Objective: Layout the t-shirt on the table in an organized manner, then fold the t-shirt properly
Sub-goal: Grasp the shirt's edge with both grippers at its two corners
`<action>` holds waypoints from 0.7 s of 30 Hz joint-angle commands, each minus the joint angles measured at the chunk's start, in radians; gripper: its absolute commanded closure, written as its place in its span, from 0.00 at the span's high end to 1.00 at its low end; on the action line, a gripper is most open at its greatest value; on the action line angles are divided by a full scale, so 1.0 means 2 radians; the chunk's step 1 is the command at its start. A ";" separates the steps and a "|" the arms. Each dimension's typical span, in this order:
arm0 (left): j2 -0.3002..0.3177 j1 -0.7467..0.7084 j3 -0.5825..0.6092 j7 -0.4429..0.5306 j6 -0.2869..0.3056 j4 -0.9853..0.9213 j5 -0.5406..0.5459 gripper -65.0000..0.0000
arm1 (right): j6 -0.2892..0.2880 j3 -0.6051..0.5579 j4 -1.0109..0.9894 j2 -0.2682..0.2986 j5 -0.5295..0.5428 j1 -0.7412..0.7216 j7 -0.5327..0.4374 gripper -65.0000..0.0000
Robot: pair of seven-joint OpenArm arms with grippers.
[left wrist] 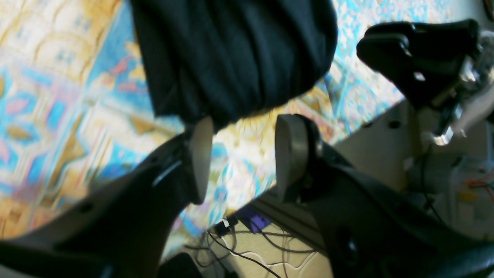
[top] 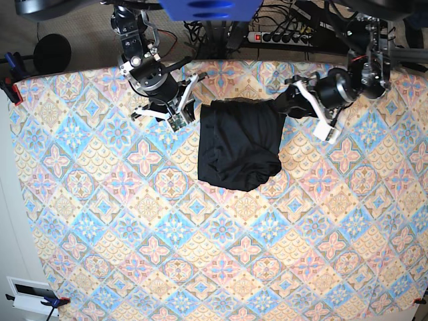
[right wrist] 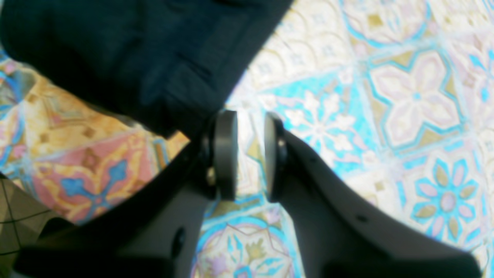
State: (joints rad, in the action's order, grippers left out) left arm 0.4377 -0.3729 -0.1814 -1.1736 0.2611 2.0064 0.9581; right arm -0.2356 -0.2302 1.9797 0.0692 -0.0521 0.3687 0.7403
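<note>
Soft black t-shirt [top: 239,146], folded compactly, lies at upper centre of the base view on the pastel floral-tiled table [top: 200,267]. Left gripper [left wrist: 239,154] and right gripper [right wrist: 249,154] flank it, both partly open and empty. Risk: a retreating finger may snag and undo the fold.

Round black object [top: 52,53]: off the table's far left corner, on the floor.
Power strip [top: 284,37]: beyond the far edge, among cables.
Loose cables [left wrist: 247,247]: tangled on the floor.
</note>
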 commanded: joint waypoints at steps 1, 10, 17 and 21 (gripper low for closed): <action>0.005 -0.004 -0.012 0.010 0.003 0.008 0.007 0.41 | 0.000 0.000 0.009 0.000 0.001 -0.002 -0.011 0.19; -0.007 -0.016 -0.019 0.021 0.003 0.007 -0.094 0.41 | 0.000 0.000 0.009 0.024 0.158 -0.002 -0.010 0.27; -0.006 -0.013 0.040 0.049 0.043 0.006 -0.127 0.41 | -0.001 0.000 0.008 0.077 0.253 -0.002 -0.011 0.36; -0.008 -0.013 0.040 0.075 0.062 -0.001 -0.127 0.41 | -0.002 0.000 0.006 0.098 0.326 -0.002 -0.007 0.36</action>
State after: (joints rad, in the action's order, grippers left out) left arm 0.4149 -0.4019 -0.0963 -1.0466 0.3786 1.9903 0.6899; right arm -0.2325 -0.2337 1.9774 0.2623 0.5911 0.3683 0.7441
